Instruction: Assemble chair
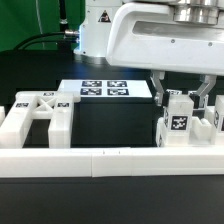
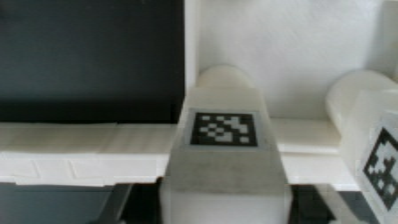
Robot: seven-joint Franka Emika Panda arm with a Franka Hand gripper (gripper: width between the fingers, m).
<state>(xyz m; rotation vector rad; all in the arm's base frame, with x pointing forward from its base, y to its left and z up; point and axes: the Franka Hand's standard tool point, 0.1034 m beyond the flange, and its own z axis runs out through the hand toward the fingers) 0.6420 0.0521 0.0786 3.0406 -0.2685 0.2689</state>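
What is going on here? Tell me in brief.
A single robot arm is putting a chair together from white plastic parts. Its gripper sits over an upright tagged part at the exterior view's right, one finger on each side; it grips the part now. A larger cross-braced part lies untouched at the exterior view's left, behind the low border wall. The marker board lies further back.

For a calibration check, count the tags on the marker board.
4 tags: a two-by-two block mid marker board, two farther, two nearer. The arm may hide others toward the exterior view's right.
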